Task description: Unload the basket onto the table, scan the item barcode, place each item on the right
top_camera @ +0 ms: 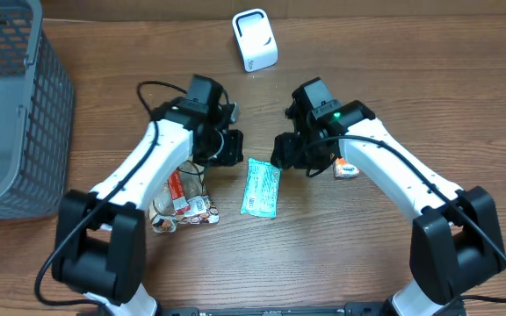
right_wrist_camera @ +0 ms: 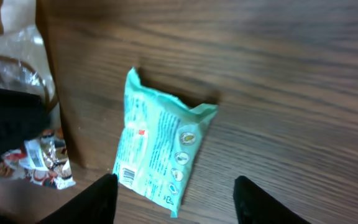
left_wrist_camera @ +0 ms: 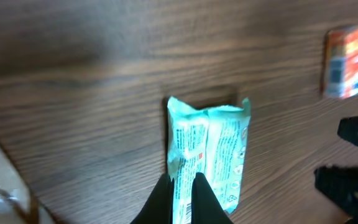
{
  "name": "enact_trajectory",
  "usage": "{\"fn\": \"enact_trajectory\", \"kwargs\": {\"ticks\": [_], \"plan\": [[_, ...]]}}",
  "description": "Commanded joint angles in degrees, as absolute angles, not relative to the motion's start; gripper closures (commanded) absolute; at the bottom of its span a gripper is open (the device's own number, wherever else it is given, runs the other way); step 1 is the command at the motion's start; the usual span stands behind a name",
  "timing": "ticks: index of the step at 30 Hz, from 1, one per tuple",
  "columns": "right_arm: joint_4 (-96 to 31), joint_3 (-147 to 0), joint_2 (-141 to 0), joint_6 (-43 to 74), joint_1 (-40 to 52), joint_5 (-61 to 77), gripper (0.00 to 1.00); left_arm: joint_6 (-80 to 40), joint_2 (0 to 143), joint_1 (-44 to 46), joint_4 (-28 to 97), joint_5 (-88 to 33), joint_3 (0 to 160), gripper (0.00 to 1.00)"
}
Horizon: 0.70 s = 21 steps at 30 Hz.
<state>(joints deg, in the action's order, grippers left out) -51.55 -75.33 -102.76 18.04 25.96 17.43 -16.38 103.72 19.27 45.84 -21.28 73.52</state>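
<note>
Between the two grippers, flat on the wooden table (top_camera: 323, 263), lies the teal packet (top_camera: 261, 188), printed side up. Its long side runs roughly away from the robot. In the right wrist view a small barcode block (right_wrist_camera: 127, 175) shows at one of the packet's corners. The left gripper (top_camera: 227, 147) hangs just to the left of the packet's far end with its fingers clenched together. From its own camera they overlap the packet's near edge, but the right wrist view shows that dark gripper standing apart from the packet, so it grasps nothing. The right gripper (top_camera: 286, 151) hangs just to the right of the packet's far end. Its fingers are spread wide and nothing is held between them. Straight beyond the packet, well apart from it, the white scanner (top_camera: 255, 39) stands upright. To the packet's right, past the right gripper, lies a small orange packet (top_camera: 347, 169). To the packet's left, under the left arm, sits a heap of crumpled wrappers (top_camera: 183, 209). Far to the packet's left stands a grey mesh basket (top_camera: 55, 96).
</note>
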Motion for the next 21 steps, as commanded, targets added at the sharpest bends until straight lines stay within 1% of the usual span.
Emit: {"fn": "enact_trajectory", "kwargs": {"ticks": [1,5,12,16,21], "plan": [[-49.25,-72.64,-102.91,17.58,25.91,22.85,0.37,-18.72,106.41,21.26,47.59,-19.86,73.21,0.96],[-44.56,-68.97,-102.94,18.09,25.87,22.83,0.36,-18.68,108.05,23.03,50.11,-19.38,73.19,0.96],[-36.01,-64.20,-102.94,23.44,25.85,22.59,0.38,-20.40,108.33,25.41,54.22,-15.75,72.93,0.96],[-34.72,-62.26,-102.94,24.25,25.85,22.59,0.38,-21.52,108.33,26.11,53.84,-15.16,70.74,0.95],[-34.74,-61.21,-102.94,24.25,25.85,22.61,0.38,-22.35,108.33,26.70,48.97,-15.27,66.39,0.85]]}}
